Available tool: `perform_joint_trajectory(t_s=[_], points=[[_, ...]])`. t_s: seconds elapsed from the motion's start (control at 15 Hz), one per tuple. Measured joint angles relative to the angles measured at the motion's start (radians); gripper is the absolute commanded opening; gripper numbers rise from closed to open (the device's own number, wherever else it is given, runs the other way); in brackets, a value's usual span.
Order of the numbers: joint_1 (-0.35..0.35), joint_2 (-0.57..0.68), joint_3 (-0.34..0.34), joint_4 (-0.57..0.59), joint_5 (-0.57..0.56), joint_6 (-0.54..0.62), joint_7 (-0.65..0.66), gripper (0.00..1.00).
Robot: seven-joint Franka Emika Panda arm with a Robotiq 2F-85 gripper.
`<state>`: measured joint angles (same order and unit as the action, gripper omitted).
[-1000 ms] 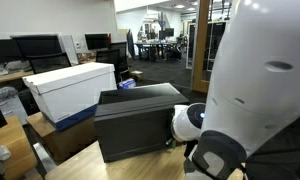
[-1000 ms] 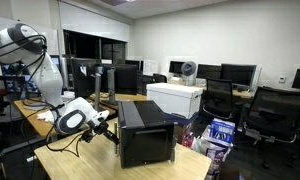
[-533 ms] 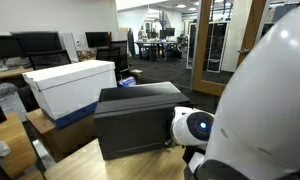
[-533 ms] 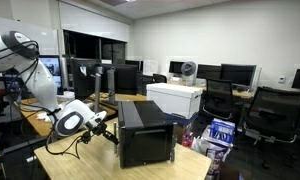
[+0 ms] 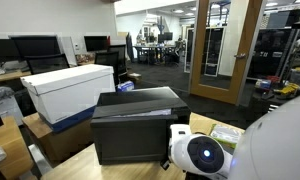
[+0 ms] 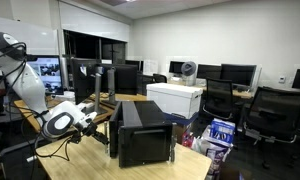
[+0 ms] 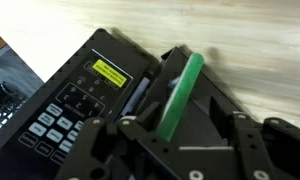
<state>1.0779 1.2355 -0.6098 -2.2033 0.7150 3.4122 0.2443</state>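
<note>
Pincer (image 7: 185, 128), lower centre of wrist view, has just spread open around slim green plastic bar (image 7: 180, 92) on boxy black microwave (image 7: 75, 95); its hold looks released.

White box (image 5: 70, 88) beside monitors (image 5: 35, 48), office chairs (image 6: 262, 108), wooden door frame (image 5: 248, 60), pale wooden tabletop (image 7: 252, 40)

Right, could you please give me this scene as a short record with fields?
Setting: office, with a wooden table
Arm: gripper over the front of a black appliance
Jaws: spread, one on either side of a green handle, apparently not clamped on it
Appliance front: button panel with a yellow label, next to the handle
Beside it: white box
Background: monitors on desks
</note>
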Motion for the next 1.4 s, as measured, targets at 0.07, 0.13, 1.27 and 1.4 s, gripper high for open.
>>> perform_joint_trajectory(t_s=[0.07,0.13,1.27,1.4], points=[[-0.001,-0.005,-0.015,0.005,-0.010,-0.038,0.000,0.95],[-0.005,-0.013,-0.034,0.010,-0.020,-0.069,-0.001,0.98],[-0.060,-0.338,-0.162,0.006,-0.533,-0.600,0.044,1.00],[-0.082,-0.377,-0.155,0.018,-0.593,-0.663,0.045,1.00]])
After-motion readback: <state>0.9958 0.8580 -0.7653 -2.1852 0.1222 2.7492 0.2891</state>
